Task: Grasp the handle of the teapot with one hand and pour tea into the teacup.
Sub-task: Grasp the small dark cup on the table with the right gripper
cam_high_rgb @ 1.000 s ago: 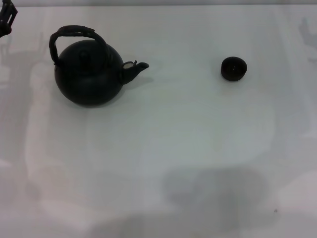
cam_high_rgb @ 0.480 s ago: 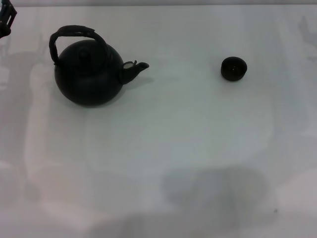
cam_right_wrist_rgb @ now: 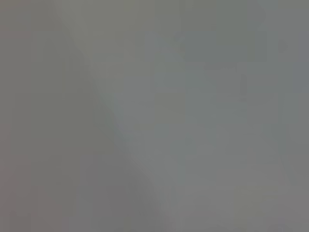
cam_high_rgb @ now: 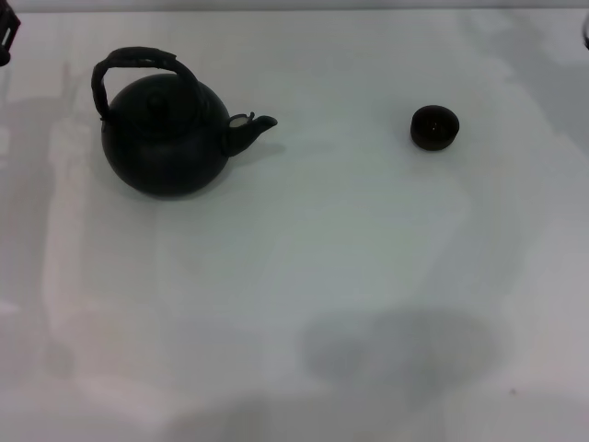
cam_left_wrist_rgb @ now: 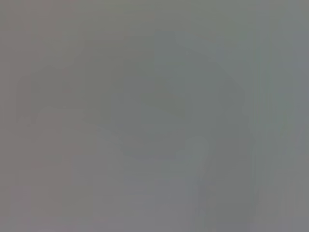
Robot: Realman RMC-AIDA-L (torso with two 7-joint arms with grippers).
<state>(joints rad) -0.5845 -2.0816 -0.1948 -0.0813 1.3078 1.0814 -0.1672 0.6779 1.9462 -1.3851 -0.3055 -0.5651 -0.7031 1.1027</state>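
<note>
In the head view the large round black teapot (cam_high_rgb: 166, 133) stands upright at the table's far left. Its stubby spout (cam_high_rgb: 250, 127) points right, toward the teacup. The dark arched handle (cam_high_rgb: 136, 63) loops over its lid with nothing touching it. The small black teacup (cam_high_rgb: 433, 127) sits alone at the far right, well apart from the spout. Only a dark edge of my left gripper (cam_high_rgb: 5, 35) shows in the far left corner, away from the teapot. At the far right edge a dark sliver of my right gripper (cam_high_rgb: 585, 33) shows. Both wrist views show only plain grey surface.
The white table (cam_high_rgb: 304, 276) spreads wide between teapot and teacup and toward the near edge. Soft shadows lie across its near part.
My left gripper has slid further out at the far left corner. A dark sliver has come in at the far right edge. Teapot and teacup have not moved.
</note>
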